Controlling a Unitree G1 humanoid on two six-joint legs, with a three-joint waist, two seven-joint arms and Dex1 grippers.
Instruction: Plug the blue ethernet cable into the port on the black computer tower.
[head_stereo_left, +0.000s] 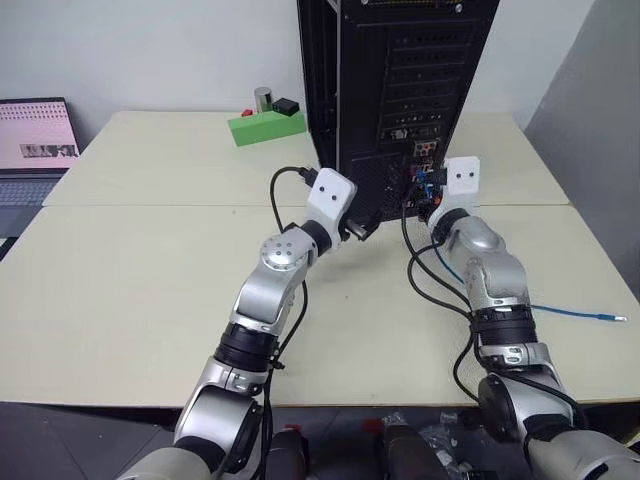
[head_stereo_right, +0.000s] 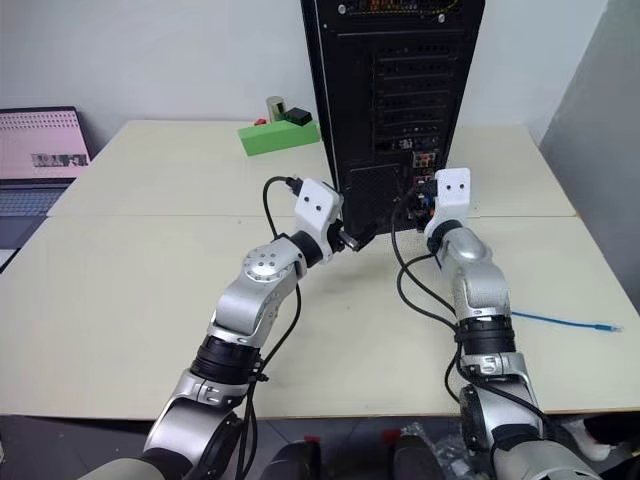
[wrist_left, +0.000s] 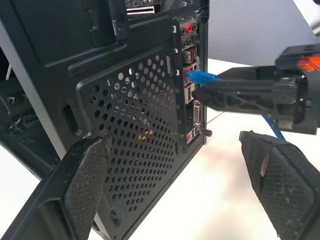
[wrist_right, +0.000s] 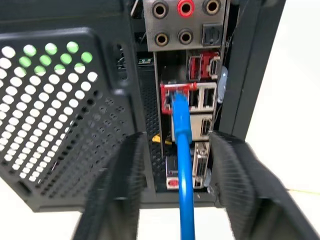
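Cable end sits in the red-framed port (wrist_right: 176, 95) of the black computer tower (head_stereo_left: 400, 90). We see the blue ethernet cable (wrist_right: 183, 150) running between our right claw (wrist_right: 177, 170) fingers, now apart around it. Our left claw (wrist_left: 175, 185), spread wide, hovers by the mesh vent (wrist_left: 135, 125), likely steadying.

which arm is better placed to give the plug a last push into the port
Right. The right gripper is open, its fingers on either side of the blue ethernet cable at the black computer tower. The left gripper is open at the mesh vent.
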